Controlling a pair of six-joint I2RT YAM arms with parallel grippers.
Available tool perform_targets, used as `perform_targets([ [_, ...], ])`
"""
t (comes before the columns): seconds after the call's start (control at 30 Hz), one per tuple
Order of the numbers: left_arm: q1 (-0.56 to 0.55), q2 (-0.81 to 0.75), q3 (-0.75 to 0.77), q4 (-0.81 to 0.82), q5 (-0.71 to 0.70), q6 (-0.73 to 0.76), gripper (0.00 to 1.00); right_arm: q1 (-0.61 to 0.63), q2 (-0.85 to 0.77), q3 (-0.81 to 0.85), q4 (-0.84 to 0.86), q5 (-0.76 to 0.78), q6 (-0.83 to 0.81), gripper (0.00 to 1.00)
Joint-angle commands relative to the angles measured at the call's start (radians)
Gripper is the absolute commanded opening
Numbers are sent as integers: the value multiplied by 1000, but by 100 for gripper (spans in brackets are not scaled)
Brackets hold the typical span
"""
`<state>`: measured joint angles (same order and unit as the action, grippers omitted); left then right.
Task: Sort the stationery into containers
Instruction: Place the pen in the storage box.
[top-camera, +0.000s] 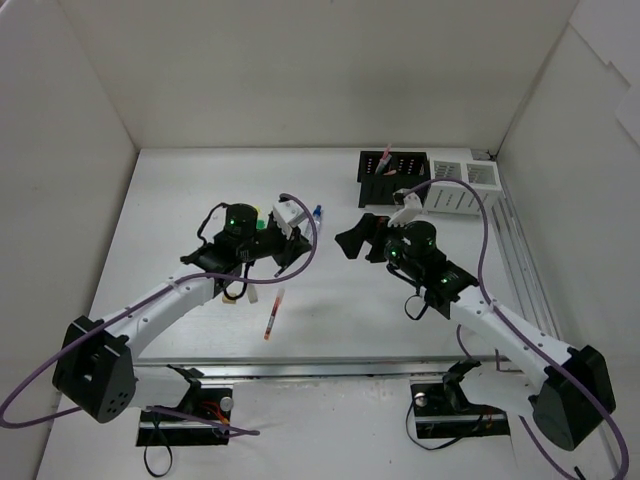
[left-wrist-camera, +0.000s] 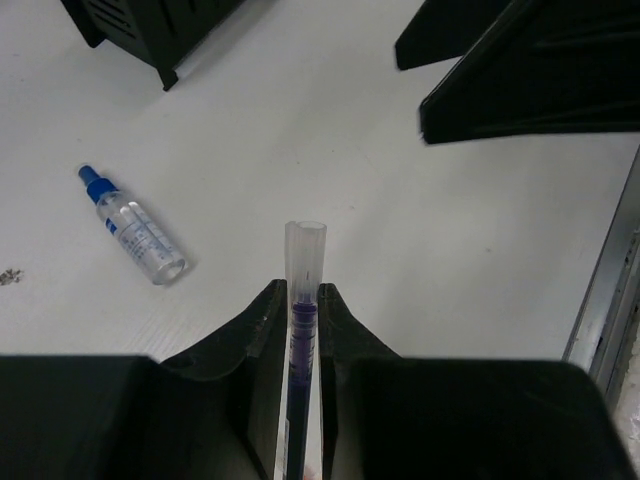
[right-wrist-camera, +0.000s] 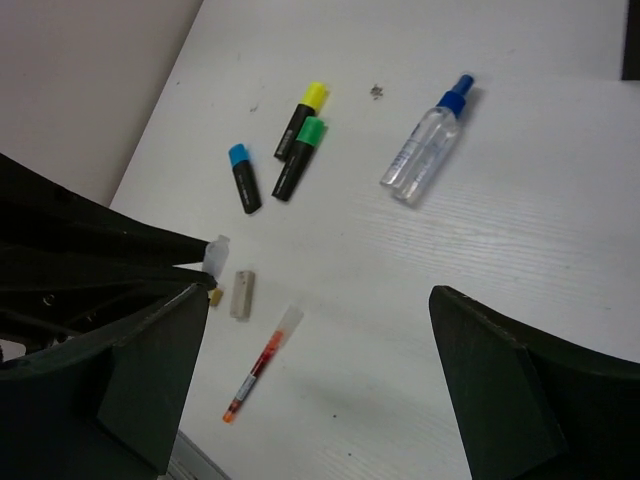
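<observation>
**A:** Which step are you working on?

**B:** I am carrying a pen across. My left tool (left-wrist-camera: 302, 295) is clamping a thin clear-capped pen (left-wrist-camera: 305, 250), with the capped end poking out ahead, above the worktop (left-wrist-camera: 420, 260).

**A:** And the other arm?

**B:** My right tool (right-wrist-camera: 320, 290) is hovering with its jaws wide apart and is gripping nothing.

**A:** What is waiting to be sorted?

**B:** In the right wrist view, a red pen (right-wrist-camera: 262, 362) is lying nearest, at seven o'clock. A tan eraser (right-wrist-camera: 242, 293) is lying just beside it. Farther off at eleven o'clock are the blue-capped highlighter (right-wrist-camera: 243, 178), the green-capped highlighter (right-wrist-camera: 298, 158) and the yellow-capped highlighter (right-wrist-camera: 302, 118). The bottle (right-wrist-camera: 425, 150) is lying on its side at one o'clock.

**A:** Where is the held pen going?

**B:** I am judging it is going to the black organiser (top-camera: 392, 178), at one o'clock from my left tool in the top view. Pens are already showing in it, though I cannot tell which compartment they are in. The white bins (top-camera: 450, 185) are standing just beside it at three o'clock.

**A:** What is the next move asking of you?

**B:** I am thinking of holding the pen out with the left arm for my right tool to take. I would part the left tool only once the right one has closed on the pen. My right tool is sitting near the pen, so it wants watching.
</observation>
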<state>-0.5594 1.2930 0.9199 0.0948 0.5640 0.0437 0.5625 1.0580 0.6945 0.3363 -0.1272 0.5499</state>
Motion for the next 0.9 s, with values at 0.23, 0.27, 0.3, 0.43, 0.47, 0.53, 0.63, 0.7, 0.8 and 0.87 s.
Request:
perform_targets([
  [0.23,-33,37,80,88,42,-24,0,129,198,94,288,98,128,77],
  [0.27,-33,43,89,86,31,-24,0,155,207,99,297,151,131,72],
  [0.3,-33,52,92,86,30,-63,0,165,226,102,297,172,134,70],
  [0.43,-33,63,94,106,-1,-91,0,201,255,114,297,210,142,58],
  [0.47,-33,60,96,108,-9,-97,0,208,257,112,299,233,145,51],
  [0.53,-33,60,97,118,-29,-116,0,226,257,108,297,257,154,42],
  [0.63,-33,60,97,143,-30,-136,0,235,260,108,296,288,157,35],
  [0.7,-33,54,93,163,-23,-142,0,235,269,114,291,296,162,35],
  [0.8,-42,46,86,177,-39,-154,0,244,287,137,267,301,162,33],
  [0.87,-42,42,83,181,-50,-159,0,247,293,145,262,311,160,29],
])
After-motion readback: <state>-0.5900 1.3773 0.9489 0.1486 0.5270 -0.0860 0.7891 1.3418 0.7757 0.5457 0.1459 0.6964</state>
